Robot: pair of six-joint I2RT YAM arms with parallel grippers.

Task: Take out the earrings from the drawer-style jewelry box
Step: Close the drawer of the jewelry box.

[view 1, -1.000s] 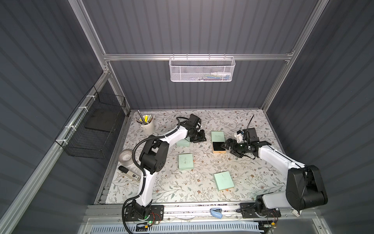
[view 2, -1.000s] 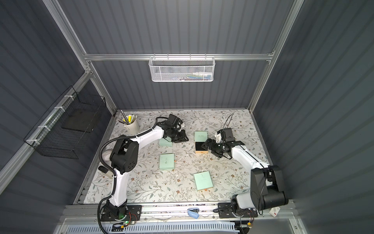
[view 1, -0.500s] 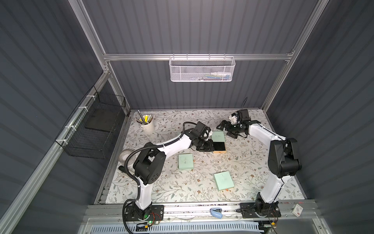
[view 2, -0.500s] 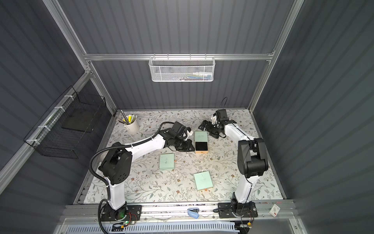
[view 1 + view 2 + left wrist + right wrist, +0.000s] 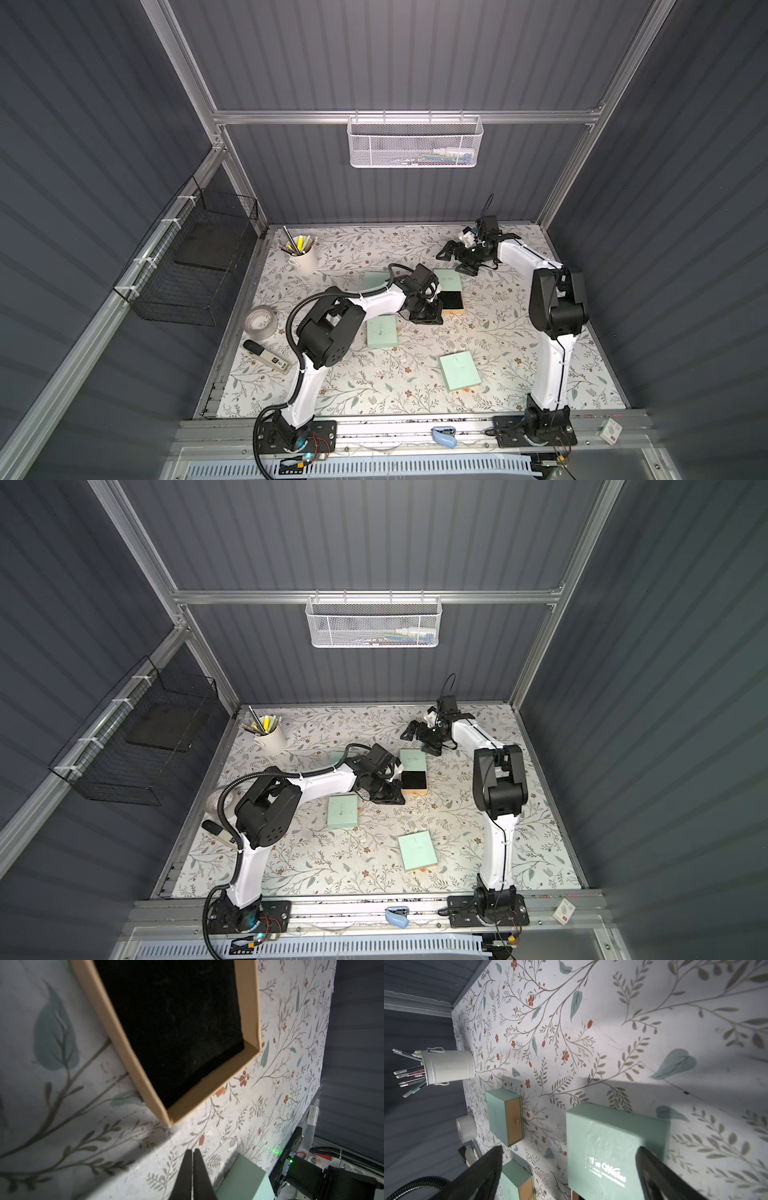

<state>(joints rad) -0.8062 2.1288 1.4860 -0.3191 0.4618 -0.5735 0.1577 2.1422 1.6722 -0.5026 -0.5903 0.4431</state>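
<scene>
The jewelry box stands mid-table with its mint sleeve (image 5: 448,279) toward the back. Its cardboard drawer (image 5: 452,300) is pulled out forward. In the left wrist view the drawer (image 5: 250,1001) shows only bare black lining. My left gripper (image 5: 435,318) (image 5: 192,1152) hovers over the cloth beside the drawer's front left corner, fingers pressed together on nothing. My right gripper (image 5: 455,262) (image 5: 569,1148) hangs wide open just behind the sleeve (image 5: 612,1147). Tiny glinting specks that may be earrings (image 5: 557,1126) lie on the cloth left of the sleeve.
Three more mint boxes sit around: one (image 5: 381,331) left of front, one (image 5: 460,370) near the front, and one (image 5: 375,279) partly behind my left arm. A white pen cup (image 5: 303,255), a tape roll (image 5: 260,322) and a marker (image 5: 266,357) line the left side.
My left gripper came from the back-left box to the drawer's front corner and shut. My right arm swung from the box's right side to behind it, opening fully.
</scene>
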